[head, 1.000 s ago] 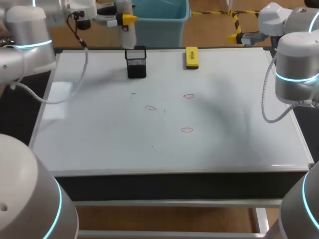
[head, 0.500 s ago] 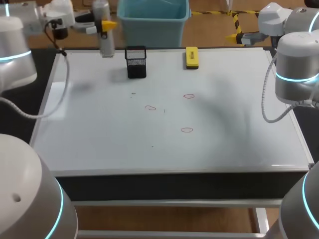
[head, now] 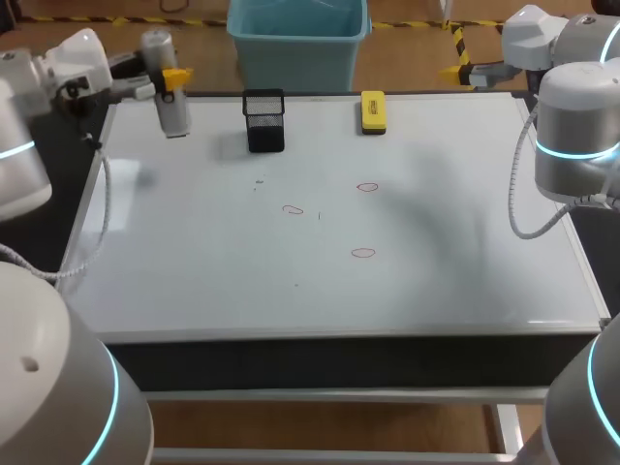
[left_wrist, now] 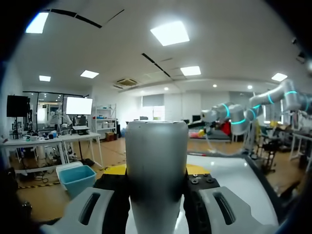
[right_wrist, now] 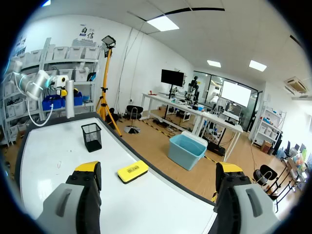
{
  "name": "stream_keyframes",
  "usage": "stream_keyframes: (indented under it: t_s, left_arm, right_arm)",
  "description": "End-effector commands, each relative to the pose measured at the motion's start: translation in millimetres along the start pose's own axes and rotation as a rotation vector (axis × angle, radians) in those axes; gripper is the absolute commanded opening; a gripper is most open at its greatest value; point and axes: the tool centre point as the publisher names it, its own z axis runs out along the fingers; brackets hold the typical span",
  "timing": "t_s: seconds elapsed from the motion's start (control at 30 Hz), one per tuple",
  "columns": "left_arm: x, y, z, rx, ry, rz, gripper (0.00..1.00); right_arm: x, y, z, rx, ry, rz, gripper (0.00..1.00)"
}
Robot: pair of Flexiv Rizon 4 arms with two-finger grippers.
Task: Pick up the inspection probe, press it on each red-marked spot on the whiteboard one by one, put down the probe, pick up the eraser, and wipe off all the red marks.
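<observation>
Silver probe (head: 172, 108) sits clamped in the left end effector (head: 168, 77) (roughly upright).

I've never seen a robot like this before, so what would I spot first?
Probably the left gripper holding a fat silver probe over the far left corner of the whiteboard. Next come three small red marks near the board's middle, then the yellow eraser at the far edge, with a black mesh cup to its left.

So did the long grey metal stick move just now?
Yes. The grey cylindrical probe, held in the left gripper, moved left, away from the black mesh cup.
</observation>
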Motion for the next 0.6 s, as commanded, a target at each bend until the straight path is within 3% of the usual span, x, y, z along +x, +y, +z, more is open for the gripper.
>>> stream_keyframes:
  t_s: [0.03,0.6]
  left_arm:
    - [2.6,5.8,-7.6,0.01,-0.105,0.001,0.0]
    - [-13.1,17.6,-16.6,-0.009,-0.12,-0.001,0.0]
  right_arm:
    - [-0.5,-0.1,0.1,0.0,0.001,0.0,1.0]
    - [-0.5,-0.1,0.1,0.0,0.001,0.0,1.0]
